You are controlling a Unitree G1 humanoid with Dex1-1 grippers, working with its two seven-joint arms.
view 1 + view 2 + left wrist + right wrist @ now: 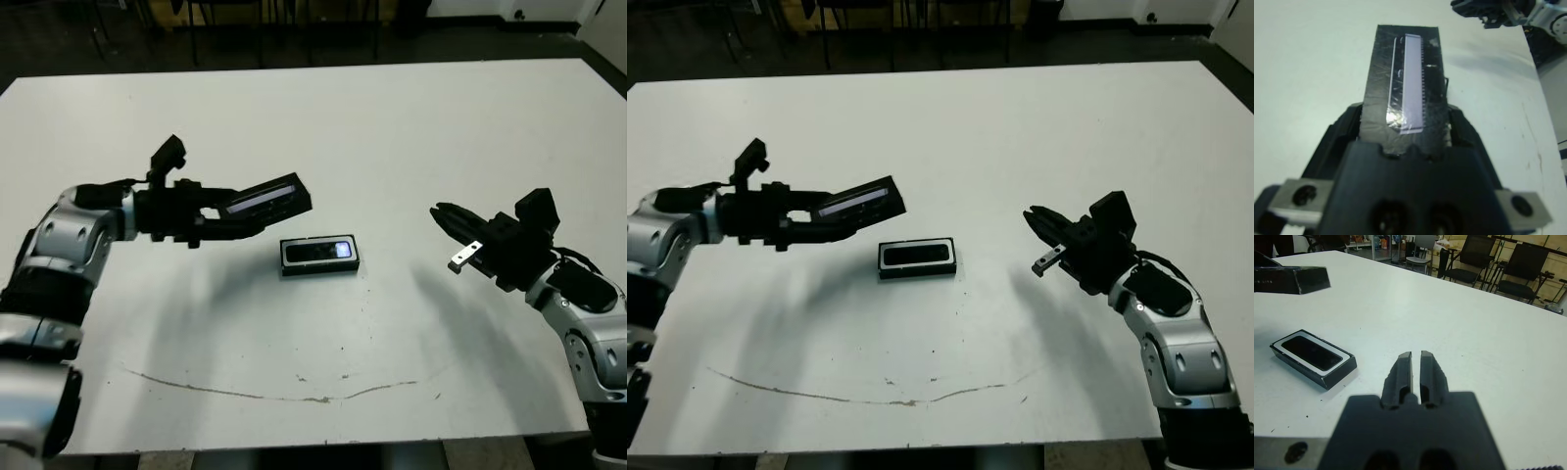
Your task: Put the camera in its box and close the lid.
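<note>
The white table [392,127] fills most of the head views, its near part marked by a thin curved dark line [274,395]. Beyond its far edge, the right wrist view shows dark chairs [1520,276].

The left arm [69,240] reaches in from the robot's left, raised above the tabletop. The right arm [578,313] comes in from the robot's right, also held off the surface.

The left gripper [220,211] is clamped on the lid [266,199], holding it by one short end so that the lid juts out toward the middle of the table, tilted and clear of the surface. In the left wrist view the silvery panel [1410,83] faces up along the lid's length, between the black fingers [1464,132] pressed against its sides.

The box [319,255] lies flat near the centre of the table, just beside and below the lid's free end, not touching it. The camera [318,251] sits inside the box, framed by the white lining, with a bluish patch at its right end; how deeply it is seated is hard to judge from these views.

The right gripper [1416,371] hovers well to the right of the box, its two fingers nearly together with only a narrow slit between them, holding nothing.
</note>
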